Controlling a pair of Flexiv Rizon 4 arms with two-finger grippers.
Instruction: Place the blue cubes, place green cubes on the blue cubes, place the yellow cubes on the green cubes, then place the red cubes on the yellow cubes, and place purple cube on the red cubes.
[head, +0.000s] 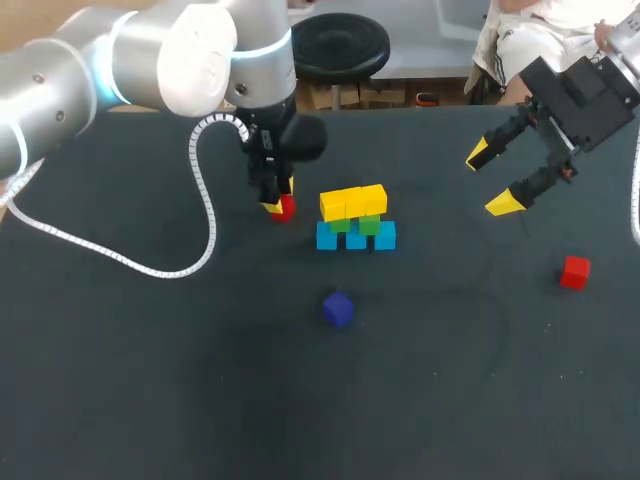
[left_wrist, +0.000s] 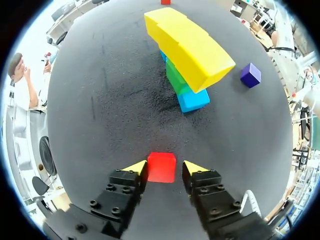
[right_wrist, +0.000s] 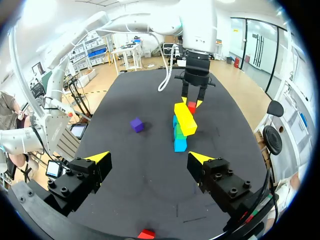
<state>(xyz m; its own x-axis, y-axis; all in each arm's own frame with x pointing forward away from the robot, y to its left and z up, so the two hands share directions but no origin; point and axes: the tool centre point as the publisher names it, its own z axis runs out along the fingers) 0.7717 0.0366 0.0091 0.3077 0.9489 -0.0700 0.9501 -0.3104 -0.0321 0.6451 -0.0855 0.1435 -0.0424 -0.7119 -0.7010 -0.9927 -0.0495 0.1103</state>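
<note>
- Right, your dark tabletop carries every cube in play.
- Your left arm comes in from the far left corner. Its left pincer stands low at the tabletop, just left of the stack.
- Your right arm hangs above the far right side. Its right pincer is spread wide and holds nothing, well apart from the stack.
- The stack sits mid-tabletop: blue cubes in a row at the bottom, green cubes on them, and yellow cubes on top — the yellow row is wider than the green.
- A red cube rests on the tabletop between the left pincer's narrowly parted fingers. One finger meets it and the other shows a thin gap — so it is not gripped.
- The other red cube lies alone near the right edge.
- The purple cube lies alone on the near side of the stack.
</note>
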